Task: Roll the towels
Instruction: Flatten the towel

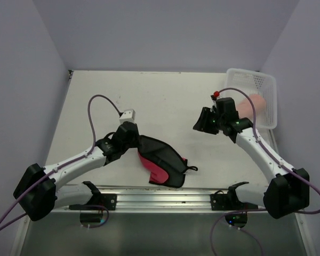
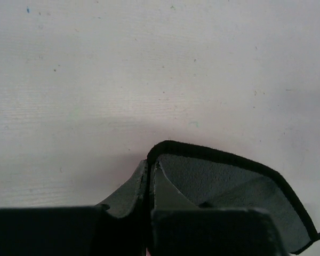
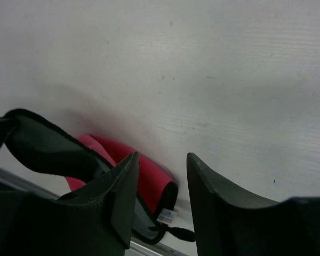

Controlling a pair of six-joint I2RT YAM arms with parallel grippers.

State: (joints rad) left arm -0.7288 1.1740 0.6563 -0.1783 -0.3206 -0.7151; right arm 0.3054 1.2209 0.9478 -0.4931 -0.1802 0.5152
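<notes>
Blackish cloth [image 1: 162, 160], lower centre, probably limp and light, pinched at its trim by left gripper [image 1: 136, 142]; right gripper [image 3: 162, 156] spread, empty; corners likely best holds.

**Three cameras on one table**

The top camera sits high above and behind the left arm [image 1: 74, 162] and right arm [image 1: 264, 152], looking down and forward over the whole table [image 1: 165, 96] as far as the back wall [image 1: 165, 32]. The left wrist camera sits just behind the left gripper [image 2: 151, 168], low and very close to the tabletop, looking along the fingers at one corner of the dark cloth [image 2: 224, 181]. The right wrist camera looks past the right gripper [image 3: 162, 157] from higher up, slanting down towards the table's near edge. All three views share the dark cloth and the bare tabletop beside it
</notes>
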